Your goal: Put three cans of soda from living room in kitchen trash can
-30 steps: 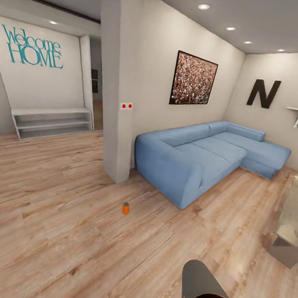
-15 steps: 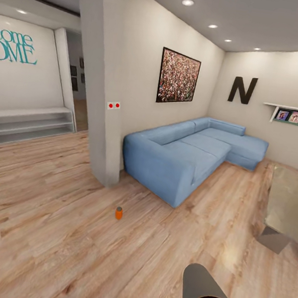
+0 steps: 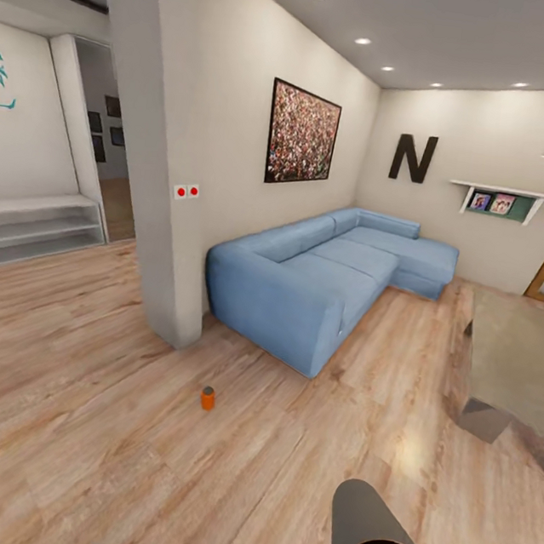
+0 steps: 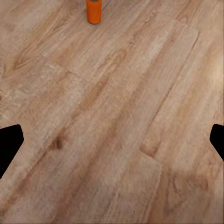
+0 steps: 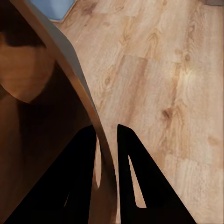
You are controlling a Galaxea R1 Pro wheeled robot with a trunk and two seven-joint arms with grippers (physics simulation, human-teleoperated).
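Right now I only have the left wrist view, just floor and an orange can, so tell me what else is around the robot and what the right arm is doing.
Observer: The head view shows the orange can standing upright on the wood floor, out in front of a blue sofa.
Operator: And the right arm?
Observer: The right gripper has its fingers clamped on the wall of the trash can, one finger inside and one outside.
Operator: Is the bin upright?
Observer: No, in the head view it is tilted, its coppery inside facing the camera.
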